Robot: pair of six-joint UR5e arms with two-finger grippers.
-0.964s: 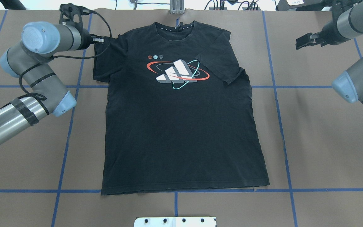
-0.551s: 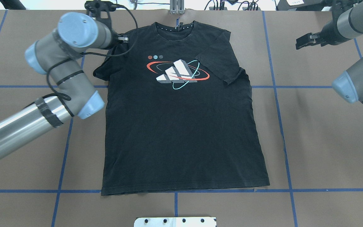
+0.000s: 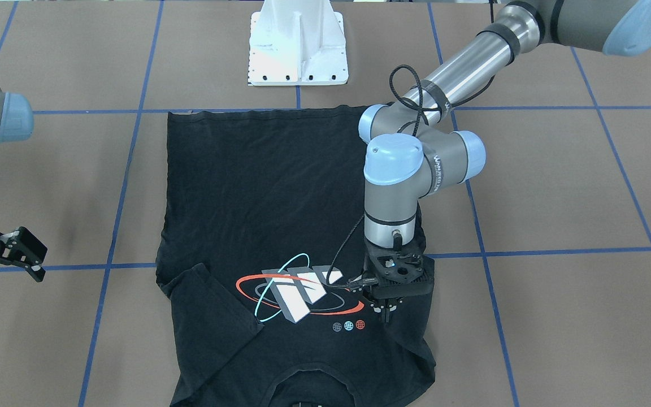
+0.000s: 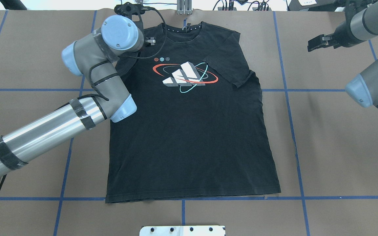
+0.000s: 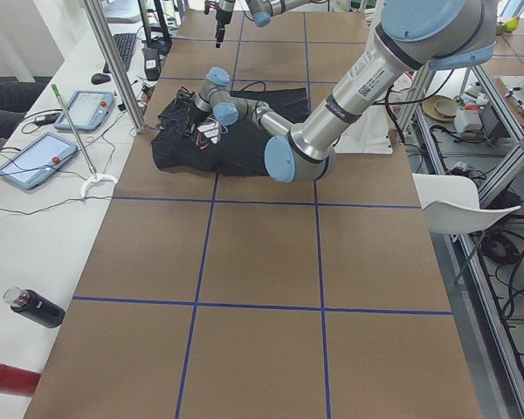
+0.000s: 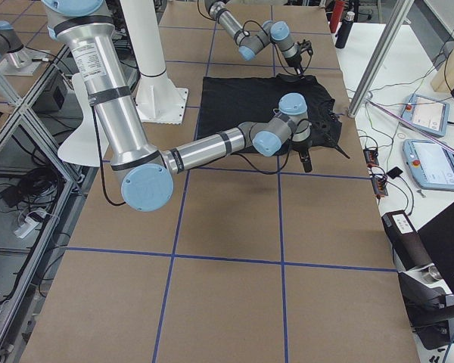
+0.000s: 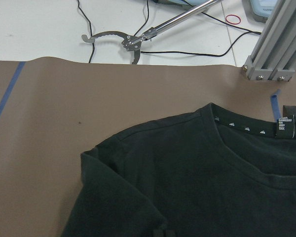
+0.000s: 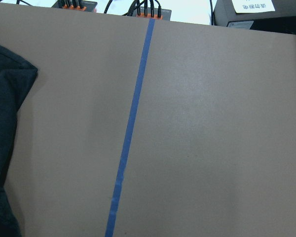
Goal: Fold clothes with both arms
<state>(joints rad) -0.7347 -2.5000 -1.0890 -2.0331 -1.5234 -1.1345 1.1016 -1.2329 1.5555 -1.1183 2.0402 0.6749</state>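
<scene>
The black T-shirt (image 4: 189, 137) lies flat on the brown table, collar at the far edge, graphic (image 4: 184, 76) up. It also shows in the front view (image 3: 257, 186). Its right sleeve (image 4: 229, 65) is folded inward onto the chest. My left gripper (image 3: 386, 314) points down, shut on the left sleeve, and holds it over the chest beside the graphic. In the overhead view my left wrist (image 4: 120, 32) hides the fingers. My right gripper (image 3: 33, 259) is open and empty, off the shirt near the far right of the table (image 4: 316, 43).
The white pedestal base (image 3: 298, 45) stands at the near table edge by the shirt's hem. An aluminium post (image 4: 184, 6) and cables sit behind the collar. Tablets (image 5: 26, 161) and bottles (image 5: 35, 307) lie on the side bench. Blue tape lines cross the table.
My left arm has swung right, carrying the left sleeve from beside the shirt in over the chest. The right arm has not moved.
</scene>
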